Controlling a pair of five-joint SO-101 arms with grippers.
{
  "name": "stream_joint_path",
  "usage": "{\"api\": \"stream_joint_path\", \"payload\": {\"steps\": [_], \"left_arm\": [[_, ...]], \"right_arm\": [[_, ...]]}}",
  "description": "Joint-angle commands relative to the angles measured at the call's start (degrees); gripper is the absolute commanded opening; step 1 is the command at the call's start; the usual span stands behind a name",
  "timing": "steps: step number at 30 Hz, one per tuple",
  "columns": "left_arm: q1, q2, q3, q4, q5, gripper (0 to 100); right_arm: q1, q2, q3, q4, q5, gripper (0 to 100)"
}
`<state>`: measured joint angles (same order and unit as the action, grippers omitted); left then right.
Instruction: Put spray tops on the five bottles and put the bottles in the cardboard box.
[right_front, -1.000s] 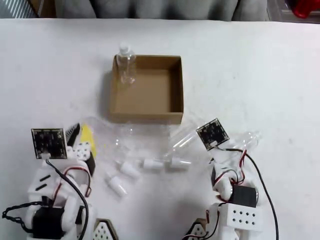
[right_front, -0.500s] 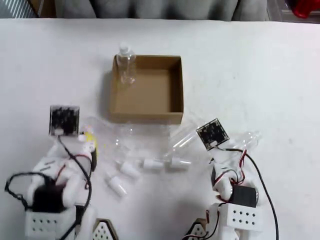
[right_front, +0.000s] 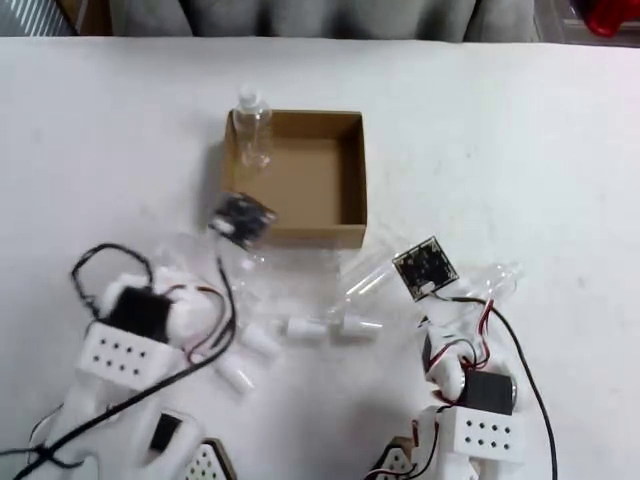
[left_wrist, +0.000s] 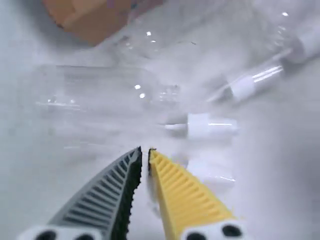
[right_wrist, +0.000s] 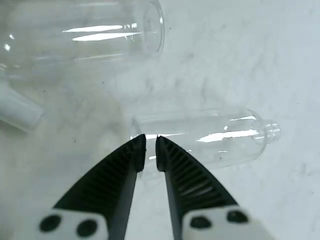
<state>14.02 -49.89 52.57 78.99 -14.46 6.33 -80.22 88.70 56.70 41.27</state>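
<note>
The cardboard box (right_front: 345, 180) sits mid-table, and one capped clear bottle (right_front: 252, 128) stands at its far left corner. Several uncapped clear bottles (right_front: 365, 275) lie in front of the box, among white spray tops (right_front: 301, 327) scattered on the table. My left gripper (left_wrist: 145, 151) is shut and empty, hanging just above the table by a lying bottle (left_wrist: 100, 97) and a spray top (left_wrist: 208, 124). Beside another lying bottle (right_wrist: 210, 132), my right gripper (right_wrist: 150, 140) is shut on nothing. A second bottle (right_wrist: 85, 27) and a spray top (right_wrist: 17, 107) lie beyond it.
The left arm's body (right_front: 130, 330) lies across the near left of the table, with cables looping around it. The right arm's base (right_front: 480, 420) stands at the near right. The table's far side and right side are bare white.
The left arm swung from the near left toward the centre; its wrist now hangs over the bottles in front of the box. The right arm stayed still.
</note>
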Motion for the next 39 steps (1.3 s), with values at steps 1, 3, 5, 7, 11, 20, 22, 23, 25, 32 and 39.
{"api": "stream_joint_path", "payload": {"steps": [1,3,5,7,11,20,22,23,25,32,39], "left_arm": [[7.1,2.9,-3.3,-2.2,1.2,2],[9.6,5.1,-2.7,-3.9,2.5,2],[11.7,8.0,-2.5,-5.7,3.0,2],[13.1,11.4,-2.4,-8.3,3.0,2],[13.4,18.4,-2.5,-13.8,3.1,2],[12.9,27.9,-2.2,-20.9,2.6,2],[11.9,29.4,-2.3,-20.9,2.5,2],[11.1,30.2,-2.5,-21.0,2.5,2],[8.6,31.7,-2.6,-22.3,2.5,2],[-0.1,36.2,-2.1,-31.5,2.5,2],[-2.2,36.1,-2.1,-36.6,2.9,2]], "right_arm": [[1.2,0.7,1.5,0.3,0.4,1.6],[1.2,0.7,1.5,0.3,0.4,1.6],[1.2,0.7,1.5,0.3,0.4,1.6],[1.2,0.7,1.5,0.3,0.4,1.6],[1.2,0.7,1.5,0.3,0.4,1.6],[1.2,0.7,1.5,0.2,0.4,1.6],[1.2,0.7,1.5,0.2,0.4,1.6],[1.2,0.7,1.5,0.2,0.4,1.6],[1.2,0.7,1.5,0.2,0.4,1.6],[1.2,0.7,1.5,0.2,0.4,1.6],[1.2,0.7,1.5,0.2,0.4,1.6]]}}
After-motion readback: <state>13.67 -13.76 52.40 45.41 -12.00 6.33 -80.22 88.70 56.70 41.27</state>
